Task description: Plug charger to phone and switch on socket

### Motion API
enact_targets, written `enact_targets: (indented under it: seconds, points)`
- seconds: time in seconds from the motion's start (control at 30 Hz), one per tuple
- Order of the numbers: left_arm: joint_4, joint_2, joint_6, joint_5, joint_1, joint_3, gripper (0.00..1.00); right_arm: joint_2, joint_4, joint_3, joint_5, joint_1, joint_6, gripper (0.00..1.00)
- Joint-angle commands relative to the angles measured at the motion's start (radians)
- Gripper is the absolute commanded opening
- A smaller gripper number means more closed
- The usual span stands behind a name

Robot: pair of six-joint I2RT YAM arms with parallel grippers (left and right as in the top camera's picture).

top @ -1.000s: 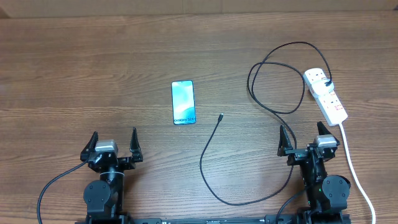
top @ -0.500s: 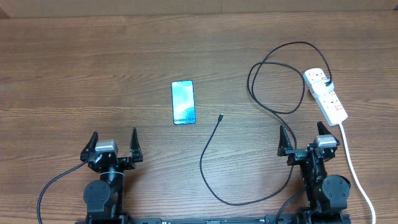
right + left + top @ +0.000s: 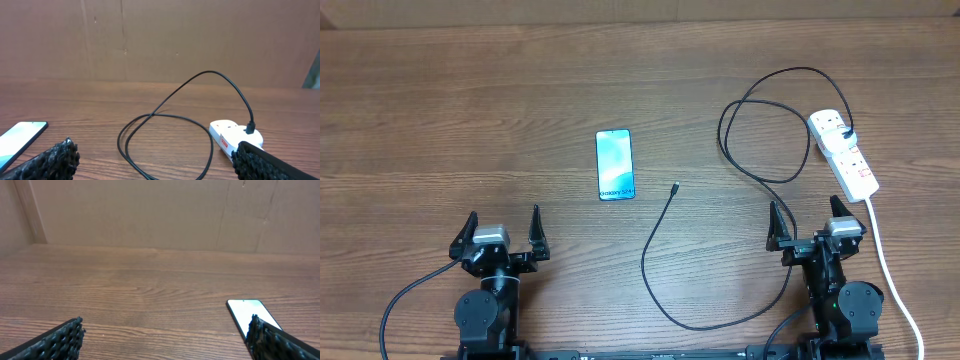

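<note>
The phone (image 3: 614, 165) lies flat on the wooden table, screen up, left of centre; its top end shows in the left wrist view (image 3: 245, 310) and a corner in the right wrist view (image 3: 20, 136). The charger (image 3: 660, 250) is a thin black cable whose loose connector tip (image 3: 676, 187) lies right of the phone. It loops (image 3: 165, 135) back to a black plug (image 3: 846, 134) seated in the white socket (image 3: 844, 152) at the far right (image 3: 227, 135). My left gripper (image 3: 503, 228) and right gripper (image 3: 804, 220) both stand open and empty near the front edge.
The socket's thick white cord (image 3: 892, 280) runs down the right side past my right arm. The charger's cable bends near the front edge (image 3: 720, 325) between both arms. A brown cardboard wall (image 3: 160, 210) closes the table's far side.
</note>
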Motion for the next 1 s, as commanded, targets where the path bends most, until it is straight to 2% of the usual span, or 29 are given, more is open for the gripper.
enact_targets:
  seconds: [0.0,0.7,0.77,0.83,0.93,0.97]
  points:
    - [0.001,-0.010,0.027,0.006,0.001,-0.005,1.00,-0.011,0.006,-0.010,0.009,-0.004,-0.004,1.00]
    - [0.001,-0.010,0.027,0.006,0.001,-0.004,1.00,-0.011,0.006,-0.010,0.009,-0.004,-0.004,1.00]
    - [0.045,-0.010,0.026,-0.010,0.001,-0.004,0.99,-0.011,0.006,-0.010,0.009,-0.004,-0.004,1.00]
    - [0.109,-0.010,-0.118,0.117,-0.002,-0.004,1.00,-0.011,0.006,-0.010,0.009,-0.004,-0.004,1.00]
    - [0.116,-0.010,-0.472,0.502,-0.002,-0.004,1.00,-0.011,0.006,-0.010,0.009,-0.004,-0.004,1.00]
    - [0.135,-0.010,-0.568,0.570,-0.002,-0.004,1.00,-0.011,0.006,-0.010,0.009,-0.004,-0.004,1.00]
